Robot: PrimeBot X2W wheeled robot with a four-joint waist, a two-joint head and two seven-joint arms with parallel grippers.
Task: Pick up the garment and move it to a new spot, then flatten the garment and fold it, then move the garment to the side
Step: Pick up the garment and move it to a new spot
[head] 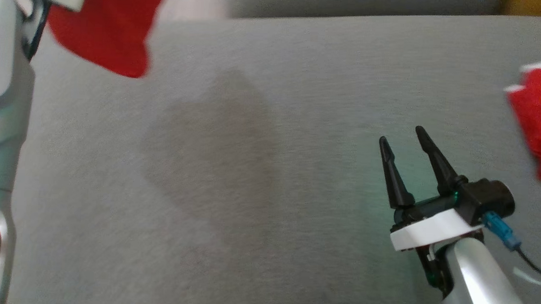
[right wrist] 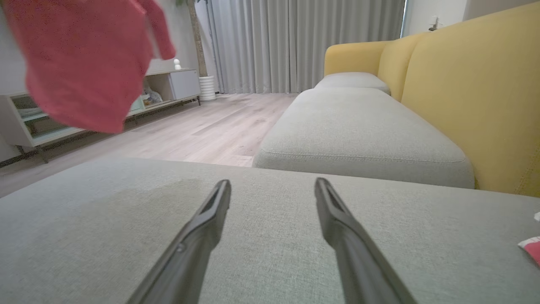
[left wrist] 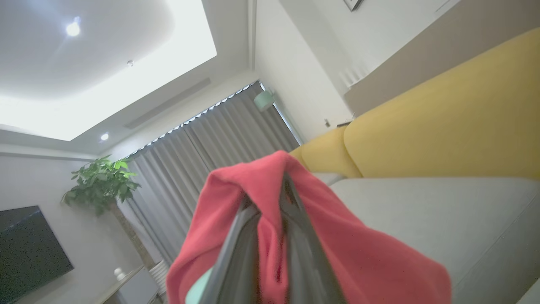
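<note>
Where the left gripper (left wrist: pixel 268 202) is clamped on the red garment (left wrist: pixel 358 253), cloth draped over both its fingers (left wrist: pixel 236 261), hanging clear of the grey cushion (head: pixel 270 170), left arm (head: pixel 2 93) raised, right gripper (head: pixel 401 135) with fingers apart, low over the cushion, garment high to its left.

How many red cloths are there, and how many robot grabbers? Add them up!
Red cloths: 2, the red garment hanging from the left gripper and another red cloth lying on the grey cushion.
Grippers: 2, the left shut on it, the right gripper open.
Total: 4
</note>
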